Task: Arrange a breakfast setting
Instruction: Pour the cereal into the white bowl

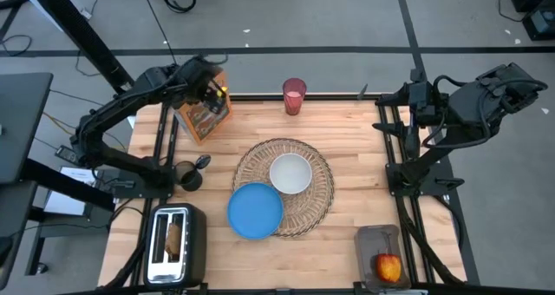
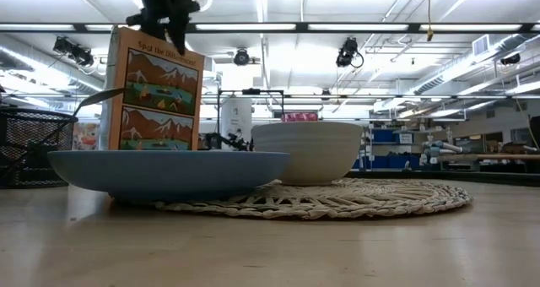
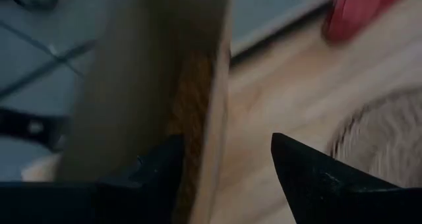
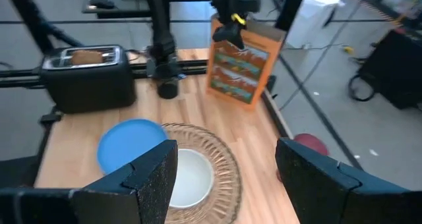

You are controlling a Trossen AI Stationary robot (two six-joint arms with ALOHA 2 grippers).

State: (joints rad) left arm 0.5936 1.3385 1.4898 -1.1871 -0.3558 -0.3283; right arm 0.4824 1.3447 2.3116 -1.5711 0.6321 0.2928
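Observation:
The orange cereal box [image 1: 205, 117] stands upright at the far left of the table. My left gripper [image 3: 224, 158] is at its top, open; one finger is over the box's top, the other outside its picture face. The white bowl [image 1: 290, 173] sits on the round wicker placemat [image 1: 319, 199], and the blue plate [image 1: 256, 210] lies partly on the mat's near-left rim. The pink cup [image 1: 294, 95] stands at the far edge. My right gripper [image 4: 227, 178] hangs open and high at the far right, with nothing between its fingers. My left gripper comes at the cereal box from above, slanting down, its fingers astride the box's top edge [image 3: 217, 118]. Bare table shows between that wall and the outer finger [image 3: 316, 178]. Whether the inner finger [image 3: 158, 165] touches the box, I cannot tell. The box stands on the table.
A black toaster [image 1: 176, 241] with the toast slice [image 1: 173, 236] in it stands at the near left. A black mesh cup [image 1: 188, 175] beside it holds the spoon [image 1: 201, 162]. The apple [image 1: 388, 265] lies in a dark grey tray at the near right.

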